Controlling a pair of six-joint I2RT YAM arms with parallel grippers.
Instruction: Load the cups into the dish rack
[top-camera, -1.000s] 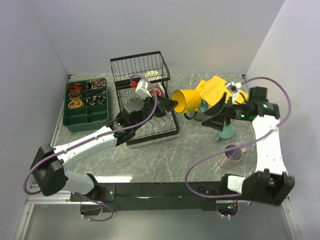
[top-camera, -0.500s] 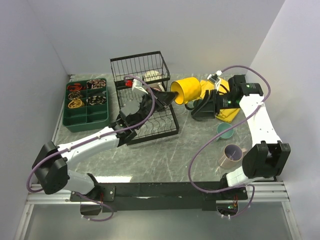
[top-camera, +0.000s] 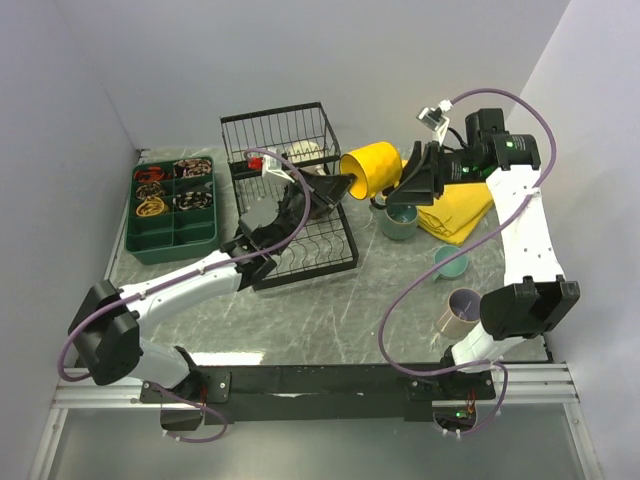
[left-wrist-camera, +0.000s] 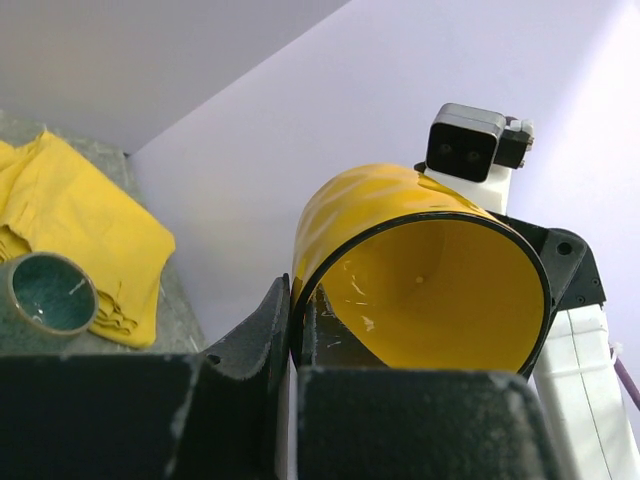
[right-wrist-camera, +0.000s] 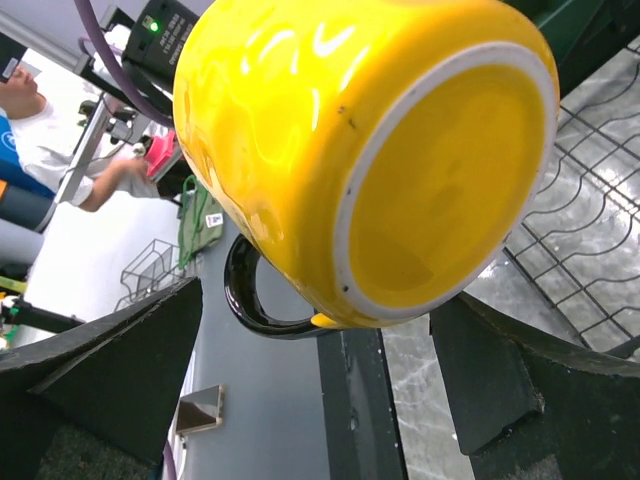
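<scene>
The left gripper (left-wrist-camera: 295, 335) is clenched on the rim of the yellow mug (left-wrist-camera: 440, 285), with one finger inside the mouth and one outside. The mug hangs on its side in the air just off the right edge of the rack (top-camera: 300, 258), toward the table's far edge. Its base faces the right gripper (top-camera: 408, 184), whose fingers (right-wrist-camera: 110, 385) are spread wide on either side of the base and grasp nothing.

The black handle (right-wrist-camera: 250, 300) is half hidden behind the mug. The left arm covers much of the rack's flat part, and a pale cup (top-camera: 305, 153) in the basket only partly shows.

A teal mug (top-camera: 400, 221) stands beside a yellow cloth (top-camera: 462, 205). A small teal mug (top-camera: 450, 263) and a beige mug (top-camera: 462, 310) stand near the right edge, and a green tray (top-camera: 172, 235) sits by the far left corner. The table (top-camera: 330, 310) is grey-green marble, closed in by pale walls (top-camera: 400, 60).
</scene>
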